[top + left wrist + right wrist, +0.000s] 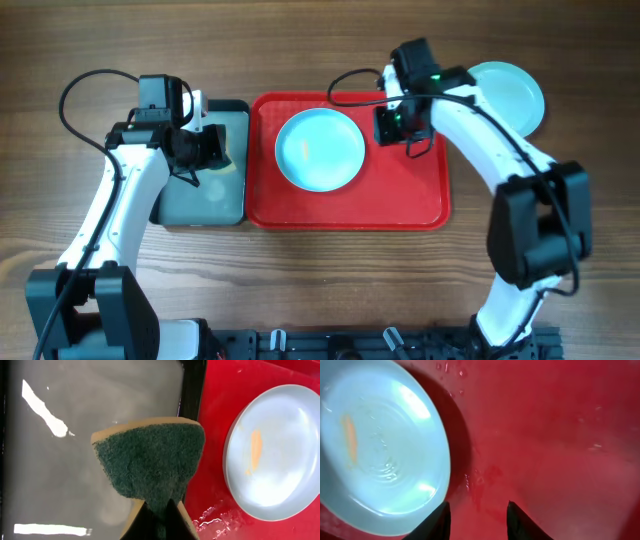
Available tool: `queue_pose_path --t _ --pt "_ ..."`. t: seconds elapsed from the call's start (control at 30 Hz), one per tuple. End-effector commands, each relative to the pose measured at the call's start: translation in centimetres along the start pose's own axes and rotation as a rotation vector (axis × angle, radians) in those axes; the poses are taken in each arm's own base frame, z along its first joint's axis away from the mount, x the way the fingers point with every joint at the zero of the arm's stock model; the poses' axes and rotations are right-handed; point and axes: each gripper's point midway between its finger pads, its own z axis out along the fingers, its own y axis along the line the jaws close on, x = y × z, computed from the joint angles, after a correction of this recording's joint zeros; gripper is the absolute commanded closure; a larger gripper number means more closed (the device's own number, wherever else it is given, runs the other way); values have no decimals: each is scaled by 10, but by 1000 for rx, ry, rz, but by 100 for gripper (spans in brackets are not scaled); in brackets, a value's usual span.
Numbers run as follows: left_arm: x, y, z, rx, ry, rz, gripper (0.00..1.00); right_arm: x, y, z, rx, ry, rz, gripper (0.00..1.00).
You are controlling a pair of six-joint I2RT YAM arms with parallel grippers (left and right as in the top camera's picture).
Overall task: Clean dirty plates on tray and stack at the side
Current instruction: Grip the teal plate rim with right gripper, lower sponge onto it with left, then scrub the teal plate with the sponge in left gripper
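Trouble could start with the water. The red tray [400, 205] has drops on it, and the blue plate [320, 150] is smooth and shiny. If I pinch only a little of its rim, it may slip out and clatter down. The plate lies flat on the tray, a bit left of the middle, with an orange smear [255, 452] on it. If I lift it away with the smear on it, a dirty plate lands on the pile. My sponge could also push the plate across the wet tray when I rub, if nothing holds it.

My right pincer [479, 507] hangs low over bare red tray, just beside the plate's right rim, pointing down. Its two fingers are apart with nothing between them. My left pincer [160, 512] is squeezed tight on the green sponge [150, 460]. The sponge hangs above the edge of the grey tray [200, 205], near the plate but not touching it. Another plate [510, 95] rests on the table at the far right, partly under my right arm. I think it is just one plate, but I cannot tell.
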Motion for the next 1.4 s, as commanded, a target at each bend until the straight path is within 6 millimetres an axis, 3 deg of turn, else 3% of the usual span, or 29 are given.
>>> queue_pose_path --t 0.0,0.1,0.2,0.4,0.5,0.6,0.9,1.0,1.17,1.37 --pt "-6 -12 -4 43 -34 37 96 3 22 26 -51 28 -58 66" --pt "-8 -24 -2 58 -49 69 96 4 34 31 -56 28 -86 68" --pt "-9 -37 -1 74 -58 103 96 7 31 35 -43 38 -85 69" --pt "-21 -90 -1 158 -150 181 96 7 30 47 -40 50 -58 74" --pt "-18 -113 -1 192 -167 237 96 4 30 48 -42 39 -59 74" --pt "-12 -127 2 209 -163 270 96 5 30 48 -42 43 -58 80" --pt "-7 -132 18 210 -134 285 96 4 32 47 -51 40 -33 80" --pt "-7 -133 18 210 -133 286 96 8 46 46 -134 60 -31 80" --pt "-7 -132 18 209 -134 296 96 -18 37 45 -70 -45 -43 78" --pt "-5 -133 21 207 -123 293 96 -8 28 49 -22 -13 13 76"
